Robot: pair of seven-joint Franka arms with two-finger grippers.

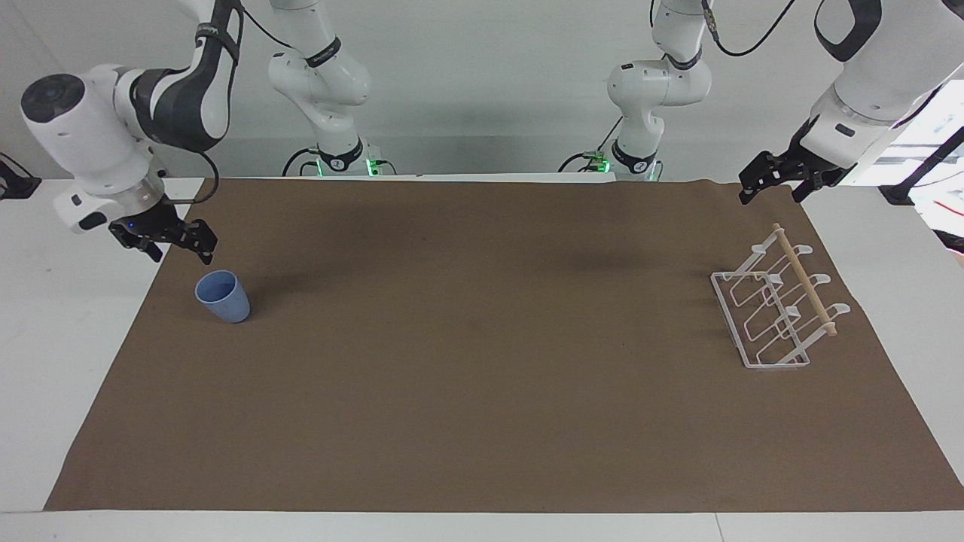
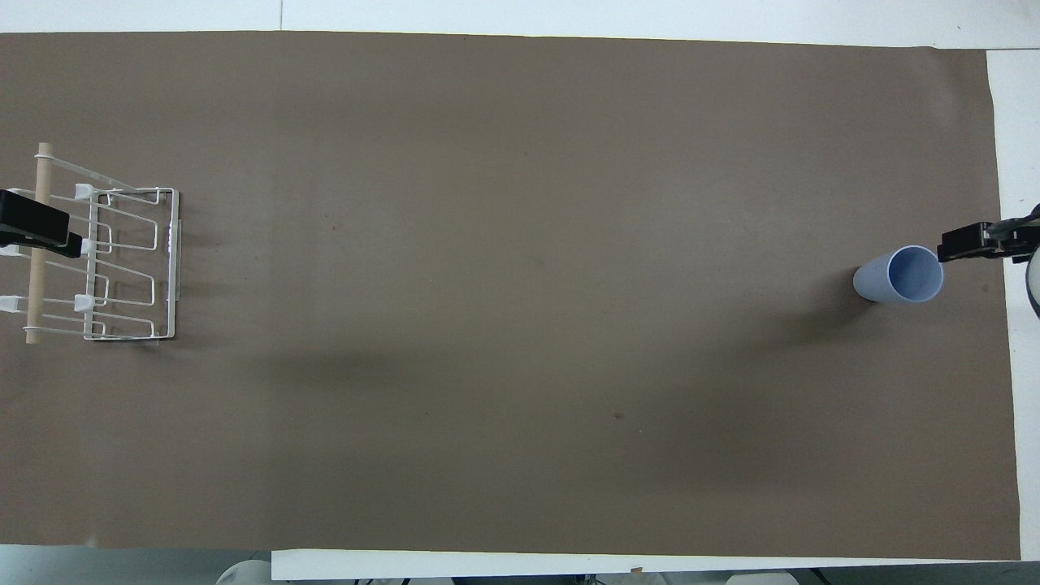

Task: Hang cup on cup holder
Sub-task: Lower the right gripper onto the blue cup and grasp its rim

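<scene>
One cup (image 1: 223, 296), one cup holder (image 1: 776, 309), two grippers.

The cup (image 1: 224, 296), a small light-blue tumbler with no handle, stands upright and empty, mouth up, at the right arm's end of the table, about nine o'clock in the facing view. The cup holder (image 1: 779, 305), a white wire rack with slanted prongs and a pale wooden dowel on top, sits bare at three o'clock, well apart.
</scene>
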